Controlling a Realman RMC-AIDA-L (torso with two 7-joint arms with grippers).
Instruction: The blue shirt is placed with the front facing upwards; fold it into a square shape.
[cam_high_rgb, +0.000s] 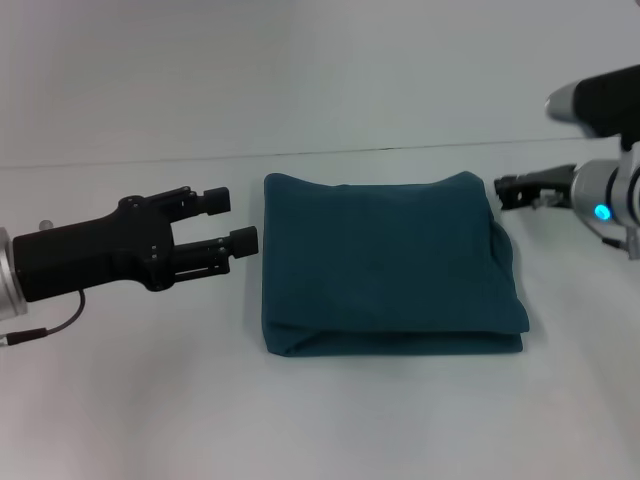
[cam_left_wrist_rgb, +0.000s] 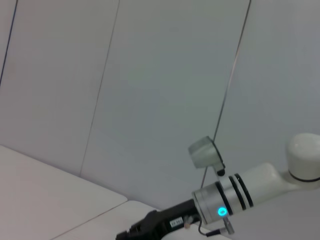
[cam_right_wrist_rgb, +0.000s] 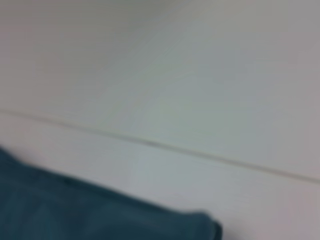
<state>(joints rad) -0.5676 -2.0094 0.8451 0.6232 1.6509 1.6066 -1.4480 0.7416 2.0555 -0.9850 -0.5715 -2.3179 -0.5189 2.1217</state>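
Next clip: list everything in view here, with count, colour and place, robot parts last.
shirt: one, dark teal-blue, folded into a rough square at the middle of the table, no lettering showing.
table: one, white, under the shirt and both arms.
wall: pale grey, behind the table.
left tool: one, black, fingers apart, beside the shirt's left edge, not touching it.
right tool: one, black on a white and silver arm with a blue light, off the shirt's far right corner.
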